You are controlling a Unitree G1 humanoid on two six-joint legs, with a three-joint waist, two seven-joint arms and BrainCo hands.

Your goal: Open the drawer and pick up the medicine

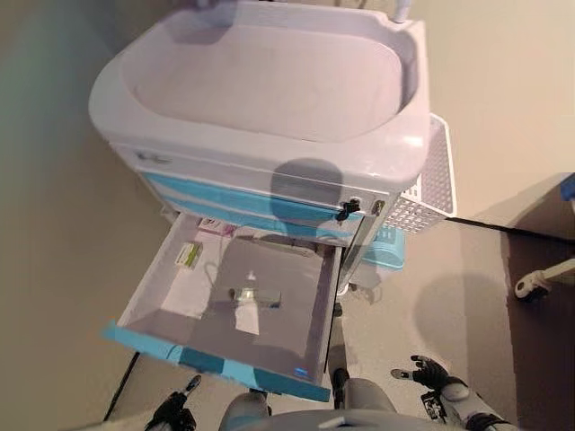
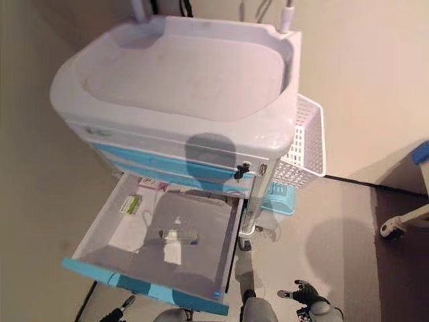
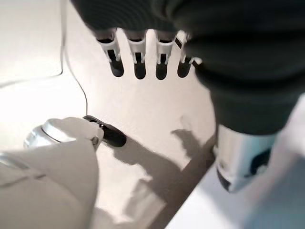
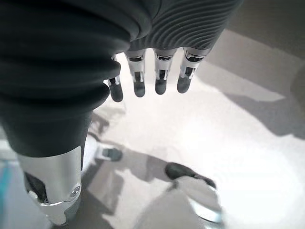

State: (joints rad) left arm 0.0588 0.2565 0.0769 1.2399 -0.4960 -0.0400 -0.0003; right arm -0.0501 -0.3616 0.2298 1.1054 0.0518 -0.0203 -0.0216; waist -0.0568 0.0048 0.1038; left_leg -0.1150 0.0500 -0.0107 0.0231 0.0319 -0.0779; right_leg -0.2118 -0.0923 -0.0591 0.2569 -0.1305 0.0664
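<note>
The cart's blue-fronted drawer [image 1: 211, 361] stands pulled open below the white cart top [image 1: 260, 81]. Inside lie a small clear medicine packet [image 1: 256, 295] in the middle, a green and white box [image 1: 188, 254] at the left, and a pink box [image 1: 213, 224] at the back. My left hand [image 1: 175, 415] hangs low, below the drawer's front at its left end, open and empty; its straight fingers [image 3: 138, 62] show over the floor. My right hand [image 1: 431, 373] hangs low, right of the drawer, open and empty, fingers [image 4: 159, 76] straight.
A white perforated basket [image 1: 433, 184] hangs on the cart's right side, with a light blue bin [image 1: 384, 253] below it. More blue drawers [image 1: 225, 199] above the open one are closed. A castor wheel [image 1: 528, 286] stands on the floor at the right.
</note>
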